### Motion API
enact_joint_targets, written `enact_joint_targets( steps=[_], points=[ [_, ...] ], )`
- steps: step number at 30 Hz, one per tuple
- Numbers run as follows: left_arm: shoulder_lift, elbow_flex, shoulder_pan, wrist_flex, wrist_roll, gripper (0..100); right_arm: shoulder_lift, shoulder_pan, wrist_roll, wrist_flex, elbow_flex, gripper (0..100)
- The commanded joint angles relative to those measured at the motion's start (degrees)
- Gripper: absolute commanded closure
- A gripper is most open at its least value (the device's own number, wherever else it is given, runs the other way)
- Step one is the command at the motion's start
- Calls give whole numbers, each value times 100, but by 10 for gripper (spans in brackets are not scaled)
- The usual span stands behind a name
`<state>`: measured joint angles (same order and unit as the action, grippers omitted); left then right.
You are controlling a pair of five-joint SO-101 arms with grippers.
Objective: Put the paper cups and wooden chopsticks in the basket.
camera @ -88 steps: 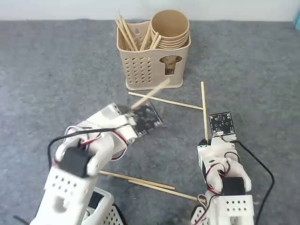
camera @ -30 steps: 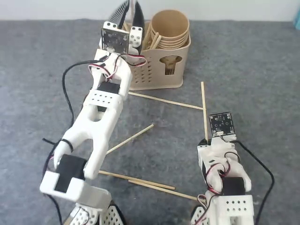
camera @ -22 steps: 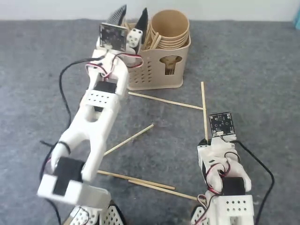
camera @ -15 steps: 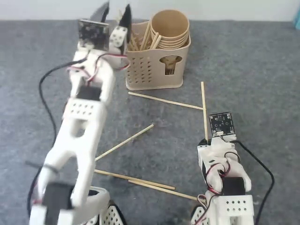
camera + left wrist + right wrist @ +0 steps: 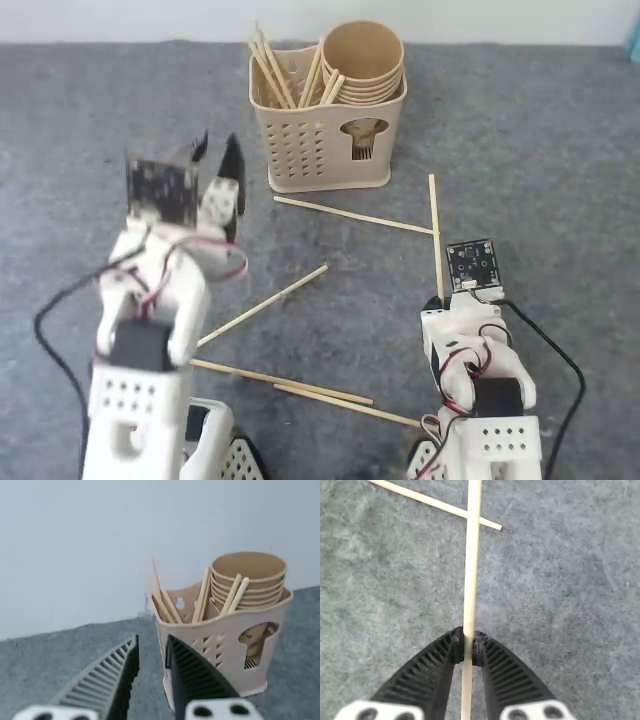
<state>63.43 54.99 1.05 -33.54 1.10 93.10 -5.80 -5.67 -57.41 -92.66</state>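
Right gripper (image 5: 468, 647) is closed on the held chopstick (image 5: 471, 555), which runs out ahead over the grey counter (image 5: 560, 150). A crossing chopstick (image 5: 435, 504) meets it near its far end. Nearest the arm bases, two near chopsticks (image 5: 300, 388) lie almost in line. Beyond them a diagonal chopstick (image 5: 265, 305) lies apart, between the arms. Left gripper (image 5: 215, 160) hangs above the counter with its jaws parted and nothing between them, left of the basket (image 5: 325, 150) and apart from it. The basket stands near the counter's far edge, just before a pale wall (image 5: 75, 540), with counter running wide on both sides. It holds the stacked paper cups (image 5: 362, 50) and the basket chopsticks (image 5: 268, 70), which lean above its rim.
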Motion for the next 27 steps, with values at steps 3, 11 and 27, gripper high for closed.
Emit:
enact_joint_targets(
  steps=[3, 11, 27],
  points=[
    [1582, 1543, -132, -70, -62, 989, 110, 22, -70, 84, 132, 991],
    [2664, 3090, -1204, 0, -70, 988, 110, -4, 440, 303, 738, 991],
    [2752, 4189, -1741, 378, -62, 988, 4, -1218, 448, 2237, 3279, 991]
  ],
)
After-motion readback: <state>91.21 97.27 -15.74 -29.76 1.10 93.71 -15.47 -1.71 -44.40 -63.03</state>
